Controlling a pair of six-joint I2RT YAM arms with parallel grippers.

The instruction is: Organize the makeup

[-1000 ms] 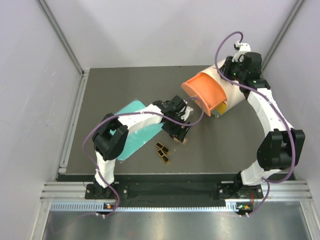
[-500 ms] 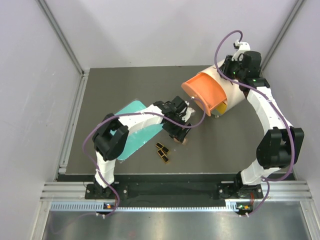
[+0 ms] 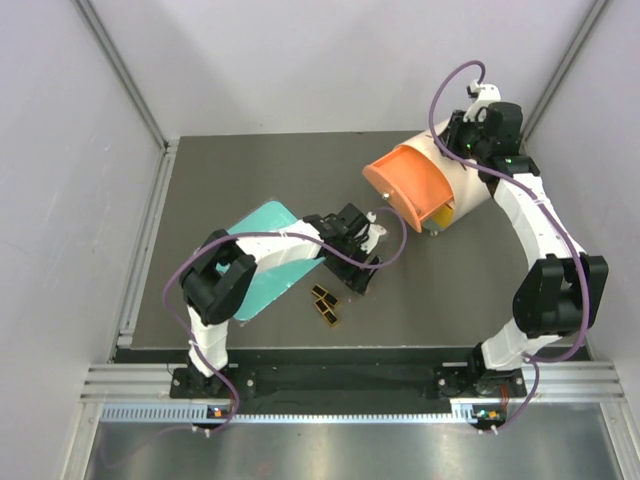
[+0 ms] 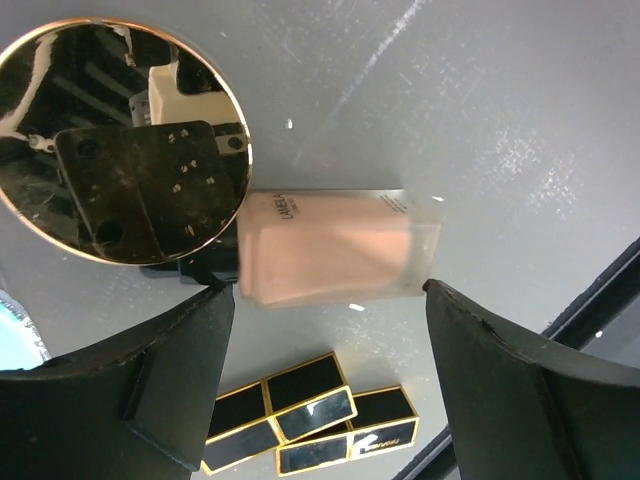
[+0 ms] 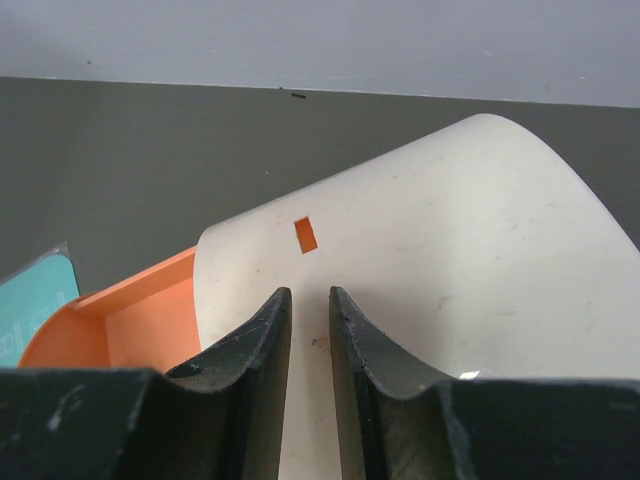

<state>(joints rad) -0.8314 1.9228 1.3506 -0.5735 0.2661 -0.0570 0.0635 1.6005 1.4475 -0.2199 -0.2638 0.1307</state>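
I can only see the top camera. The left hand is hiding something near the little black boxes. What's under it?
Observer: The left wrist camera shows a peach-pink tube lying flat on the table, between the open fingers of the left hand.
Operator: Is it all alone down there?
Observer: No. A round gold-rimmed compact lies right beside one end of the tube.
Operator: What about the other arm, is it grabbing anything?
Observer: Its wrist camera shows the right hand with a narrow gap between its fingers and nothing in the gap, pointing at the white drum.
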